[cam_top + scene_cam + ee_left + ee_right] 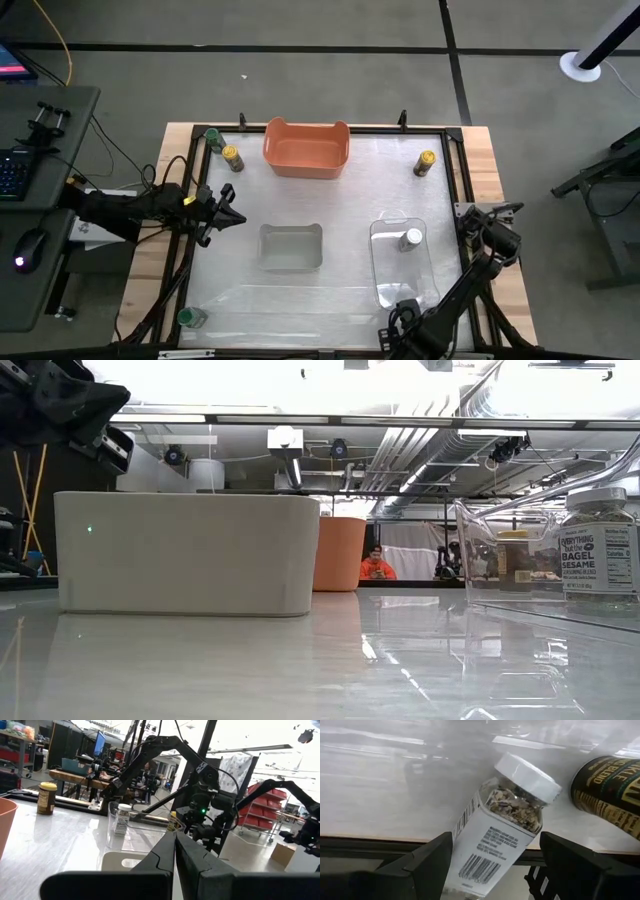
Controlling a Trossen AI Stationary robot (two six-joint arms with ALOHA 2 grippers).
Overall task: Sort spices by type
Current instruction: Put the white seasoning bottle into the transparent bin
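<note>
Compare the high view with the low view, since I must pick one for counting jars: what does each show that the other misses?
Only the high view shows the far green-capped jar, the yellow-capped jar beside it and the near green-capped jar. Only the low view shows the white-capped jar label, reading bagel sesame, and a person beyond the table. Both show the grey tray, the orange bin and the clear tray holding that white-capped jar.
</note>
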